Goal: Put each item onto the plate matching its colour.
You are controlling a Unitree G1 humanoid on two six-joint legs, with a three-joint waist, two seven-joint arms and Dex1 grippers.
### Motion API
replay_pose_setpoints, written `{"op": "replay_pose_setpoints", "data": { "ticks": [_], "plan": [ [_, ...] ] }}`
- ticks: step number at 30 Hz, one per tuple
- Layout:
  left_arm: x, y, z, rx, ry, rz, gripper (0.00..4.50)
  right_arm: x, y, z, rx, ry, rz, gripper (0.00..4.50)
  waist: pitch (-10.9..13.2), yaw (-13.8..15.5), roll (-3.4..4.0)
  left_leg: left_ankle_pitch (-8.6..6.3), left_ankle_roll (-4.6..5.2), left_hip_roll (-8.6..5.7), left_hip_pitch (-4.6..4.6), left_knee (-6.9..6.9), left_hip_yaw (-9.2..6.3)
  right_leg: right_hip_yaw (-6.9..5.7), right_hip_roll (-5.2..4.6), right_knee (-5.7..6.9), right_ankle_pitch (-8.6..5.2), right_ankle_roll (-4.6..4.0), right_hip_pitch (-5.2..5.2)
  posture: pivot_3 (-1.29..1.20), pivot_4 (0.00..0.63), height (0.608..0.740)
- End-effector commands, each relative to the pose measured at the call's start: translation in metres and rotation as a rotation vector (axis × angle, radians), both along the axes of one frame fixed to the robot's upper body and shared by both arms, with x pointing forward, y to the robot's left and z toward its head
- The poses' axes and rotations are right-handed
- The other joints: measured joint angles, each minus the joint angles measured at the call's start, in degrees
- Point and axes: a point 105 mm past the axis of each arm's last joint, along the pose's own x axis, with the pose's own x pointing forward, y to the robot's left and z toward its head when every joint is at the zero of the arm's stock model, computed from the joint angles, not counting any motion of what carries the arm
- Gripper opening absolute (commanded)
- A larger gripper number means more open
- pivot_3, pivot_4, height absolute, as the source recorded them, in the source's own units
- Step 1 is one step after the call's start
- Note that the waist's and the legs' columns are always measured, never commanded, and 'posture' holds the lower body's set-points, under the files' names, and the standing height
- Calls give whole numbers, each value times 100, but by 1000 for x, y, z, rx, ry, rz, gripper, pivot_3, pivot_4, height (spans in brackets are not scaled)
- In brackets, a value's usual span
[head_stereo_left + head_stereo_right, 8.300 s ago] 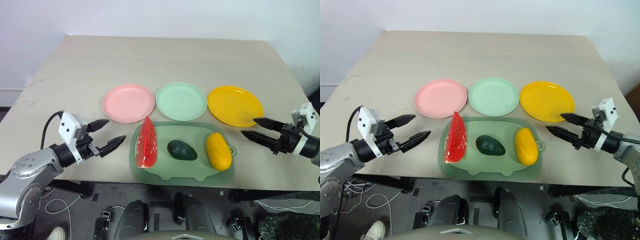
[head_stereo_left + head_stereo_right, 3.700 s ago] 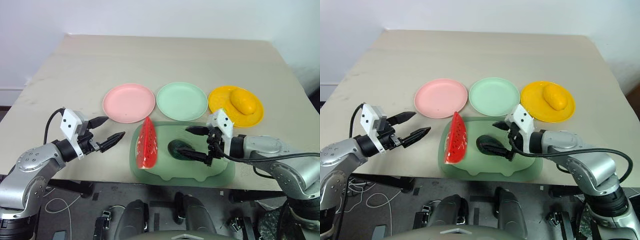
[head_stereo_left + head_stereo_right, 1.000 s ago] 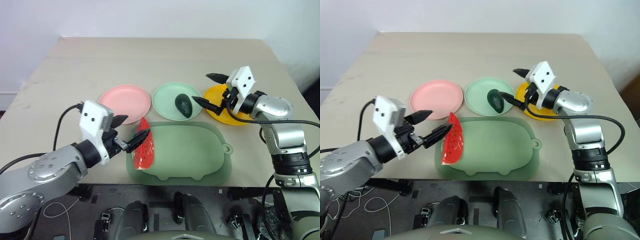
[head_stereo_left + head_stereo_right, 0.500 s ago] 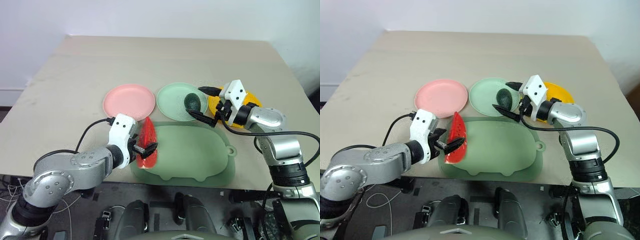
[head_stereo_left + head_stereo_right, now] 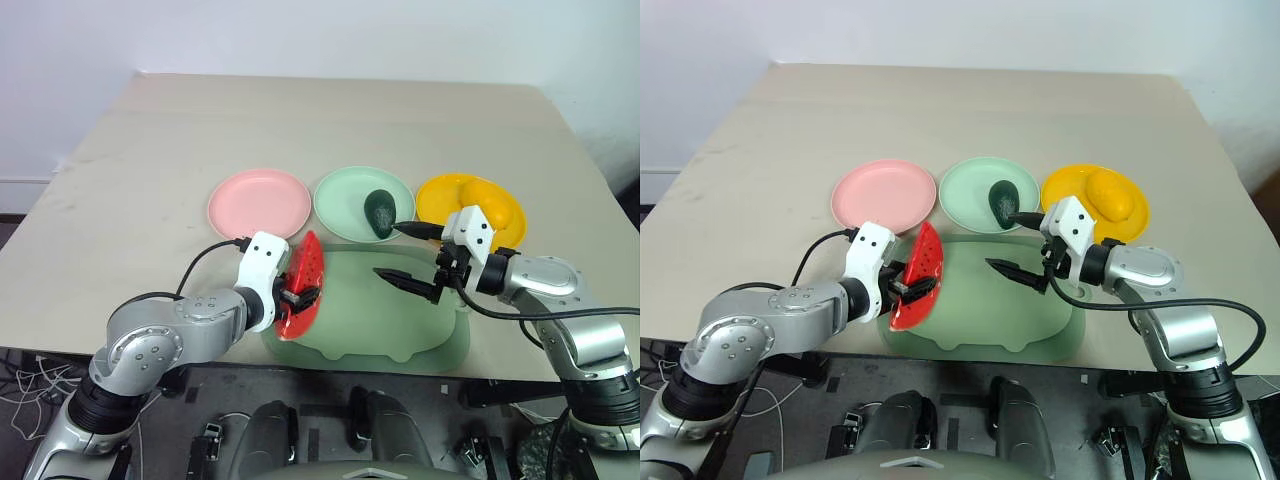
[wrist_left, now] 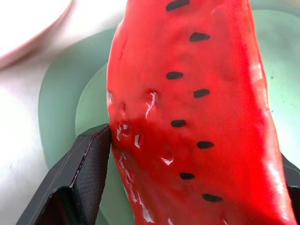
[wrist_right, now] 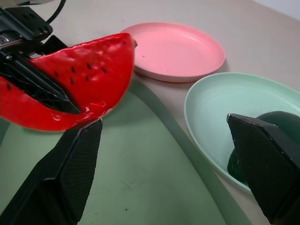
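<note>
Watermelon wedge [image 5: 303,286] clamped in the left gripper [image 5: 297,296] at the near-left corner of the green tray [image 5: 390,330].
Just beyond it lies the bare pink plate [image 5: 259,203]; the avocado [image 5: 380,211] rests on the mint plate [image 5: 345,195] and the mango [image 5: 484,208] on the yellow plate [image 5: 445,192] — the right gripper [image 5: 408,252] hovers over the tray's far right side, fingers spread wide and holding nothing.

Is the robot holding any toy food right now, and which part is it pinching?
Yes. The left gripper pinches the watermelon wedge across its lower red sides. The right gripper is open and holds nothing.
</note>
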Motion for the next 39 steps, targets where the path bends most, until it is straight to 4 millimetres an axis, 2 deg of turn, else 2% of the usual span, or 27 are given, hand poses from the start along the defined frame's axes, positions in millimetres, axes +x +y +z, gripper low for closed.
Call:
{"op": "replay_pose_setpoints", "data": {
  "ticks": [1,3,5,7,10,13,17,18,19,20,26,31,32,36,39],
  "plan": [
    [18,4,37,-47,-140,46,3415,-5,1,14,22,-43,12,4500,1,-3,-1,0,0,0,0,0,0,0,0,0,0,0,0,0,150,740],
    [30,7,52,-67,-188,87,3415,-4,-1,15,22,-39,9,4500,2,-4,-4,0,0,0,0,0,0,0,0,0,0,0,0,0,150,740],
    [60,22,71,-103,-236,222,3415,-4,0,14,20,-34,12,4500,3,7,-5,0,0,-1,1,-1,-1,0,0,0,0,0,1,0,150,740],
    [87,35,80,-139,-234,354,3415,-4,0,13,15,-30,14,4500,4,1,-8,0,1,-4,3,0,-2,-2,1,-4,1,1,6,0,150,740],
    [116,41,76,-118,-211,436,3415,-4,0,14,14,-31,13,4500,4,-7,-8,0,1,-8,4,-1,-2,-5,3,-7,9,14,10,0,150,740],
    [144,48,64,-70,-178,492,3415,-6,2,16,12,-40,5,4500,5,-12,-9,3,-5,-8,5,-5,3,-5,4,-10,7,22,10,0,150,740],
    [159,43,54,-126,-120,521,3415,-9,-7,17,-1,-49,-35,4500,8,-10,-15,5,-9,-7,1,-5,13,-6,0,-12,4,28,9,0,150,740],
    [161,42,52,-142,-106,525,4125,-10,-8,17,-5,-51,-50,4500,10,4,-17,3,-5,-7,0,-5,11,-6,-2,-13,4,29,9,0,150,740],
    [163,39,52,-170,-95,526,4346,-11,-10,16,-9,-49,-61,4500,11,10,-20,2,-3,-7,-3,-4,8,-9,-6,-13,3,31,9,0,150,740],
    [165,35,53,-193,-88,525,4474,-12,-12,15,-12,-45,-69,4500,13,11,-22,-1,3,-8,-5,-3,8,-12,-9,-14,3,32,9,0,150,740],
    [165,19,69,-273,-93,526,4474,-12,-28,15,-28,-30,-129,4500,17,-14,-29,-11,19,-6,-3,-2,1,-10,-13,-15,3,34,9,0,150,740],
    [143,28,96,-272,-184,497,4474,-12,-37,12,-35,-18,-175,4500,26,-24,-37,-10,18,1,-3,-4,1,-9,-9,-11,3,34,6,0,150,740],
    [138,31,101,-270,-213,498,4474,-12,-40,11,-38,-10,-181,4500,26,-16,-37,-10,18,3,-3,-4,1,-8,-9,-11,3,34,6,0,150,740],
    [105,65,131,-243,-428,463,4474,-8,-44,7,-51,10,-183,4500,27,-47,-35,-10,16,10,2,-5,3,-2,-10,-8,2,35,6,0,150,740],
    [83,92,132,-256,-499,452,4474,-4,-42,6,-46,17,-168,4500,27,-47,-34,-8,12,13,3,-7,7,0,-4,-4,1,32,0,0,150,740]
  ]
}}
